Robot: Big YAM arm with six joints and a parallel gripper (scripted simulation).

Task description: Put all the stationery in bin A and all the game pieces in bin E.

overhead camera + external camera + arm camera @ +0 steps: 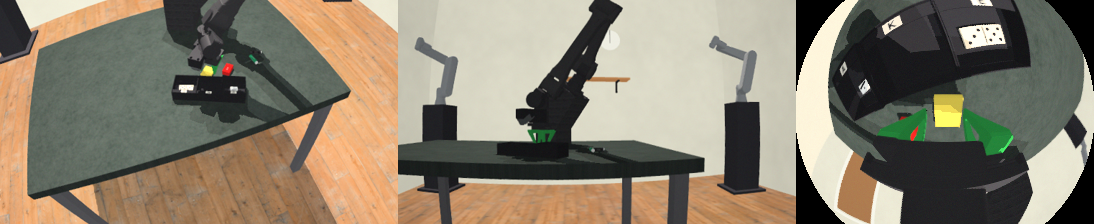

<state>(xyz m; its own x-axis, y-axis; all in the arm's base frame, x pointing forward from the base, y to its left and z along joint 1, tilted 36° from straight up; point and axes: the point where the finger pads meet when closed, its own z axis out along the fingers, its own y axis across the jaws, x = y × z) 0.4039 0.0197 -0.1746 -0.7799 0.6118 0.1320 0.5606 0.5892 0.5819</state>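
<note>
Domino in bin.

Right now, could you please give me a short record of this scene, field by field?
gripper: open, low over the table, astride the yellow block, not closed on it
yellow block: on the table behind the bins
red block: on the table, right of the yellow one
green marker: on the table, far right
bins: black row, standing; a domino lies in one end bin
held: nothing

Bin labels too small; arm base cut off.
</note>
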